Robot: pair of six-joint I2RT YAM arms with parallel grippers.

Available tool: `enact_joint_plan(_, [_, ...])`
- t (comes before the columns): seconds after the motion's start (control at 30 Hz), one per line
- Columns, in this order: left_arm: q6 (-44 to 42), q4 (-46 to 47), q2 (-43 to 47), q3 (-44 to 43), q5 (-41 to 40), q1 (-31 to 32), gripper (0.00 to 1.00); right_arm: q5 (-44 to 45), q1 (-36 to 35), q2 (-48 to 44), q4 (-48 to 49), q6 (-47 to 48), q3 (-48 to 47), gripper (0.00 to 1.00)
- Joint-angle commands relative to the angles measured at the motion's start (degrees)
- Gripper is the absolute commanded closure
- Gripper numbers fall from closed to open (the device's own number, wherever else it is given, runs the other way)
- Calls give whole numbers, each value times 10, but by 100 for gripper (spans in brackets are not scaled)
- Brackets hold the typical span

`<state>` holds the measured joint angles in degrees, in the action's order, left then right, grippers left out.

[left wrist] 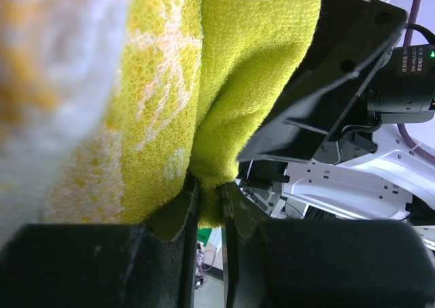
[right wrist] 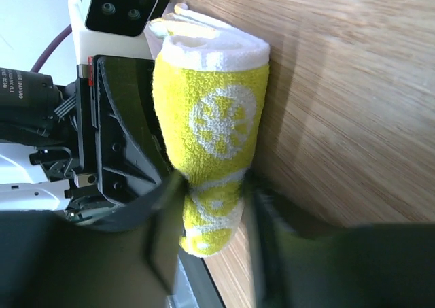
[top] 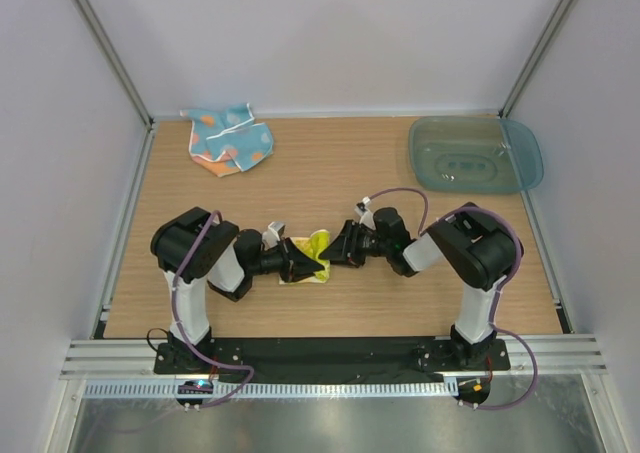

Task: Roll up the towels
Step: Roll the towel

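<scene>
You have both arms bent inward over the counter [top: 330, 178], with the left gripper [top: 297, 263] and right gripper [top: 336, 249] meeting at the yellow towel [top: 310, 253] from opposite sides. A crumpled blue patterned towel [top: 230, 139] lies at far left. A translucent teal tray [top: 474, 154] sits at far right.

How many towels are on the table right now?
2. The yellow towel, rolled, is at the centre, held by the left gripper and right gripper. The blue-and-orange towel lies crumpled at the far left. None seems hidden.
</scene>
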<state>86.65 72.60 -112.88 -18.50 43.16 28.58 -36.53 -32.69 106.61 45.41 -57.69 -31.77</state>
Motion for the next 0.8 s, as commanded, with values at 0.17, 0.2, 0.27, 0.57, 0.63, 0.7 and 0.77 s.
enact_joint_plan(0.17, [-3, 30, -14, -10, 40, 3, 98, 31, -11, -1, 8, 5, -14, 80])
enact_joint_plan(0.2, [-5, 29, -13, -9, 40, 3, 96, 37, -11, -13, -11, 14, -15, 82])
enact_joint_plan(0.27, [-10, 15, -3, -7, 38, 3, 93, 57, -12, -29, -79, 46, -23, 83])
enact_joint_plan(0.57, [-155, -286, 117, -37, 7, 3, 70, 155, -19, -119, -368, 158, -94, 86])
enact_joint_plan(0.63, [-215, -368, 167, -63, -19, 4, 60, 190, -29, -125, -439, 169, -111, 88])
enact_joint_plan(0.7, [-250, -483, 212, -79, -49, 3, 53, 212, -37, -125, -488, 183, -143, 88])
enact_joint_plan(0.77, [-298, -581, 240, -107, -70, 5, 46, 250, -54, -124, -549, 192, -174, 89])
